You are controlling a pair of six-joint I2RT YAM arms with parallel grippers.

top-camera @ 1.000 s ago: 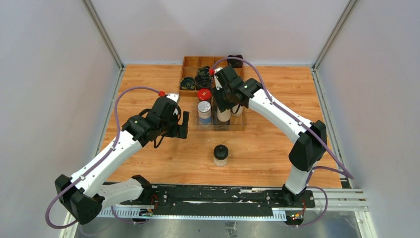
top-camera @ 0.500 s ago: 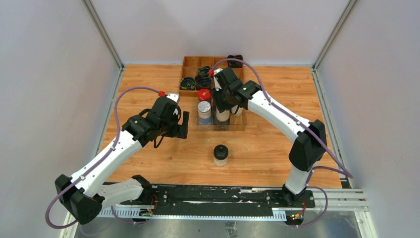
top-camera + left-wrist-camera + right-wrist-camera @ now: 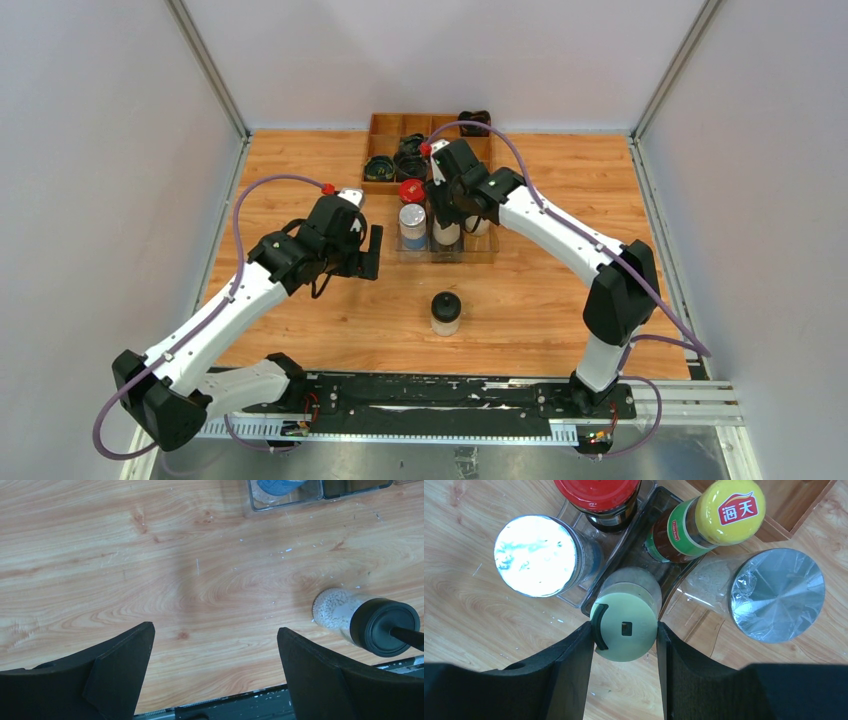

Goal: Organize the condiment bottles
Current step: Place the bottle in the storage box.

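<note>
My right gripper [image 3: 624, 631] is shut on the pale yellow cap of a clear bottle [image 3: 626, 625], at the near end of the clear tray's [image 3: 571, 597] middle slot; I cannot tell whether it rests on the bottom. Around it are a red-capped bottle [image 3: 596, 490], a yellow-green-capped bottle [image 3: 729, 510] and two silver-lidded jars [image 3: 535, 555] [image 3: 776, 595]. A black domed-cap bottle [image 3: 445, 312] stands alone on the table and shows at the right of the left wrist view [image 3: 382, 625]. My left gripper [image 3: 372, 252] is open and empty above bare wood, left of the tray.
A wooden compartment box [image 3: 385, 125] holding dark coiled bundles stands behind the clear tray [image 3: 472, 256]. Metal-framed walls close in the wooden table on three sides. The black base rail [image 3: 430, 395] runs along the near edge.
My right gripper has shifted slightly left and down with the pale-capped bottle. The left arm has not moved.
</note>
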